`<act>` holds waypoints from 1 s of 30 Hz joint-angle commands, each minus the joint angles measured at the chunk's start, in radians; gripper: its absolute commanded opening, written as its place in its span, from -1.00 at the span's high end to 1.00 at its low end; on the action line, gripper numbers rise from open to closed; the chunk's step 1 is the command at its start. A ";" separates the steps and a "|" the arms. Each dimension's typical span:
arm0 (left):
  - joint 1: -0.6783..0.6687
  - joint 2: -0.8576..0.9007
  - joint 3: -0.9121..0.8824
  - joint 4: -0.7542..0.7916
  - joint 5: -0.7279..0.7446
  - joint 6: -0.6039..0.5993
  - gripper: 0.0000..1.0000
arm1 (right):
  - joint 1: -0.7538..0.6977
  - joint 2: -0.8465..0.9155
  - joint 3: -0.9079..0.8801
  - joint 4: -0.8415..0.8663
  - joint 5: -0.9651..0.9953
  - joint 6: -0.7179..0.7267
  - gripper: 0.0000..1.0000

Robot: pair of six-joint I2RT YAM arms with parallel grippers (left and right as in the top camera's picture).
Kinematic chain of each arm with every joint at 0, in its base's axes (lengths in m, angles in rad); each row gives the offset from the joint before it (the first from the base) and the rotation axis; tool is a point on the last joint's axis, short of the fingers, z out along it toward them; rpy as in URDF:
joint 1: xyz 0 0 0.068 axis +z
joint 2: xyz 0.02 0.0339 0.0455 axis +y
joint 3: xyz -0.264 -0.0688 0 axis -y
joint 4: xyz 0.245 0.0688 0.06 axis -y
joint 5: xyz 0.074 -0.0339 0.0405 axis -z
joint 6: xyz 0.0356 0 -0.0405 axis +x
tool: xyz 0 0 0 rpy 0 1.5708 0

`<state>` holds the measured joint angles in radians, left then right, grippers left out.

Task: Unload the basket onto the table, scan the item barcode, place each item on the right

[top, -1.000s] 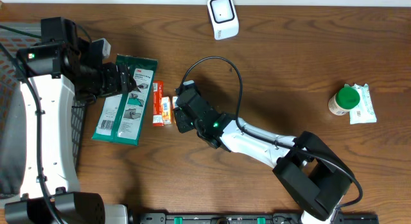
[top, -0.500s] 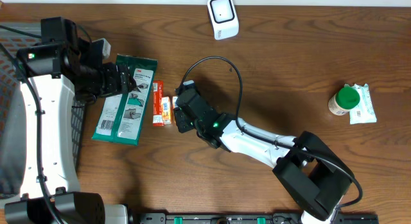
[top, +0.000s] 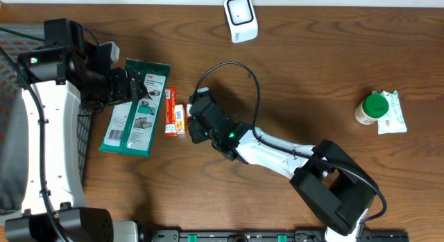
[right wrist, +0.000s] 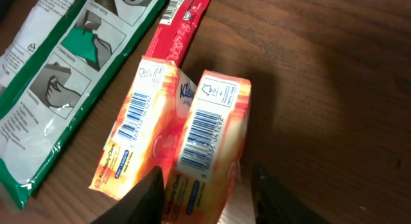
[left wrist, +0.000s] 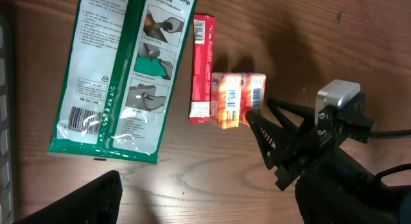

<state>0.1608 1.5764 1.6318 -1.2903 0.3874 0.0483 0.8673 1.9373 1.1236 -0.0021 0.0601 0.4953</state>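
Note:
Two orange tissue packs (top: 180, 119) lie side by side, barcodes up, next to a red pack (top: 170, 110). My right gripper (right wrist: 212, 201) is open and straddles the right-hand tissue pack (right wrist: 212, 131). Its left finger (right wrist: 149, 197) sits against the seam between the two packs, while the right finger (right wrist: 276, 198) stands a little off the wrapper. The white scanner (top: 241, 18) stands at the table's far edge. My left gripper (top: 136, 89) hovers open over the green glove pack (top: 135, 107), holding nothing. Both of its fingers (left wrist: 77, 201) show in the left wrist view.
A green-capped bottle (top: 373, 107) and a white packet (top: 393, 111) sit at the right. The right arm's cable (top: 232, 65) loops over the table middle. A dark wire basket (top: 83, 124) borders the left side by the left arm.
The right gripper's jaws have drawn somewhat closer together around the tissue pack. The left arm and the packs have stayed in place.

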 commanded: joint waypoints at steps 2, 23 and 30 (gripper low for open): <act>0.000 -0.014 -0.001 -0.003 0.005 -0.005 -0.74 | 0.012 0.014 0.012 0.002 0.010 0.009 0.22; 0.000 -0.014 -0.001 -0.003 0.005 -0.005 -0.74 | 0.000 -0.019 0.013 -0.013 0.022 -0.075 0.98; 0.000 -0.014 -0.001 -0.003 0.005 -0.005 -0.74 | -0.060 -0.198 0.013 -0.211 0.030 -0.077 0.98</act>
<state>0.1608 1.5764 1.6318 -1.2903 0.3874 0.0483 0.8425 1.8450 1.1248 -0.1570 0.0696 0.4370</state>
